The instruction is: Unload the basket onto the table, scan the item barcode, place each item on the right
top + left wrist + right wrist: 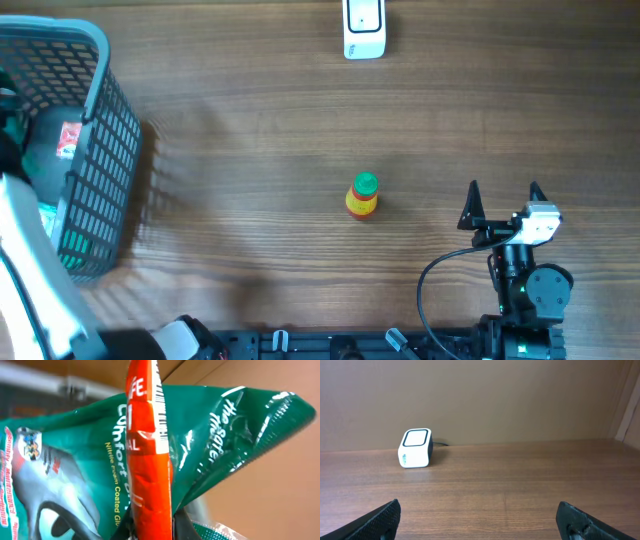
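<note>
Basket [95, 110] walls of grey mesh stand well to the left of the barcode scanner [364, 28], nearer the robot's edge of the table [250, 120]. The left arm [30, 260] is held high over the basket, likely because the goods to be scanned are kept there. Above it, the left pincer [152, 531] is pressed together on the lower edge of a green glove packet [225, 435]. The packet's red strip rises straight up from between the jaws. A barcode [161, 415] runs along that strip, so a grip low on the packet would leave the code free to face the scanner. The packet is already out of the basket, far left of the scanner, and has to be carried across.

A green-capped yellow and red container [362, 195] stands upright and untouched almost directly in front of the scanner. Right of the scanner and near the robot's edge, the right pincer [503, 205] is spread wide. It holds and touches nothing and points toward the scanner, apparently parked out of the way.
</note>
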Controlling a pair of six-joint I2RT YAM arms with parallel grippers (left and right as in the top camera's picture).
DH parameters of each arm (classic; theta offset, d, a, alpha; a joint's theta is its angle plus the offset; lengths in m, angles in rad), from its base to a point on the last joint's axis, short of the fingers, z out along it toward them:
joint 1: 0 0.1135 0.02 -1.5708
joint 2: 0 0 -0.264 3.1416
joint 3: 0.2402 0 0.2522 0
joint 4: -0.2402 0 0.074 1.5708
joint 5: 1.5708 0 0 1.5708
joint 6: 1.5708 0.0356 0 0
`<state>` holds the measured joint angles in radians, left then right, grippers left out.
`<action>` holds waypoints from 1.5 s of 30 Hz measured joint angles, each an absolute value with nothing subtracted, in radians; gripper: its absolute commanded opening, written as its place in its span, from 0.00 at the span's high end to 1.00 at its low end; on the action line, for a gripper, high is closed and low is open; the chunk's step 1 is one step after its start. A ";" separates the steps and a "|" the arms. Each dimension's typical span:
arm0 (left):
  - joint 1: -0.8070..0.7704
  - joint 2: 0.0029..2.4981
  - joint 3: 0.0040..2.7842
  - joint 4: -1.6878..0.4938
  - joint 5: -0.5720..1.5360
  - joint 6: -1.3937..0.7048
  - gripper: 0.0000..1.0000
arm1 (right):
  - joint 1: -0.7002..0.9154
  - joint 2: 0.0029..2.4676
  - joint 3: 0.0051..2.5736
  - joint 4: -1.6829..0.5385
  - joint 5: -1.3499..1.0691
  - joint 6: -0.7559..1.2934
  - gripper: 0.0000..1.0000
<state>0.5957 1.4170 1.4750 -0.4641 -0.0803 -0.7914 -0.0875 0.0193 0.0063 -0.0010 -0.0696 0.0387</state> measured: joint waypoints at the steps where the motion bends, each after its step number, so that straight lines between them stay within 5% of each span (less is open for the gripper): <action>1: 0.596 1.398 1.478 -0.477 -0.080 -0.791 0.96 | -0.088 0.019 0.006 -0.001 -0.070 0.039 0.00; 11: 0.596 1.429 1.474 -0.727 -0.082 -0.792 0.92 | -0.088 0.019 0.006 -0.001 -0.070 0.039 0.00; 15: 0.596 1.453 1.474 -0.805 -0.112 -0.790 0.72 | -0.088 0.019 0.006 -0.001 -0.070 0.039 0.00; 17: 0.596 1.477 1.474 -0.824 -0.126 -0.792 0.73 | -0.088 0.019 0.006 -0.001 -0.070 0.039 0.00; 18: 0.596 1.496 1.474 -0.826 -0.134 -0.795 0.93 | -0.088 0.019 0.006 -0.001 -0.070 0.039 0.00; 19: 0.596 1.516 1.474 -0.826 -0.138 -0.795 0.96 | -0.088 0.019 0.006 -0.001 -0.070 0.039 0.00; 28: 0.592 1.574 1.474 -0.805 -0.148 -0.796 0.96 | -0.088 0.019 0.006 -0.001 -0.070 0.039 0.00; 30: 0.592 1.574 1.474 -0.785 -0.150 -0.796 0.71 | -0.088 0.019 0.006 -0.001 -0.070 0.039 0.00; 32: 0.592 1.574 1.474 -0.749 -0.154 -0.797 0.61 | -0.088 0.019 0.006 -0.001 -0.070 0.039 0.00; 33: 0.592 1.574 1.474 -0.742 -0.153 -0.795 0.72 | -0.088 0.019 0.006 -0.001 -0.070 0.039 0.00; 34: 0.592 1.574 1.474 -0.736 -0.154 -0.796 0.96 | -0.088 0.019 0.006 -0.001 -0.070 0.039 0.00; 41: 0.592 1.574 1.474 -0.733 -0.160 -0.796 0.96 | -0.088 0.019 0.006 -0.001 -0.069 0.039 0.00; 42: 0.592 1.574 1.474 -0.733 -0.160 -0.796 0.89 | -0.088 0.019 0.006 -0.001 -0.070 0.039 0.00; 44: 0.592 1.574 1.474 -0.733 -0.160 -0.797 0.40 | -0.088 0.019 0.006 -0.001 -0.070 0.039 0.00; 45: 0.592 1.574 1.474 -0.733 -0.161 -0.791 0.36 | -0.088 0.019 0.006 -0.001 -0.069 0.039 0.00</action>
<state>0.5919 1.5738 1.4738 -0.7330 -0.1608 -0.7914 -0.0875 0.0193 0.0063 -0.0010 -0.0692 0.0387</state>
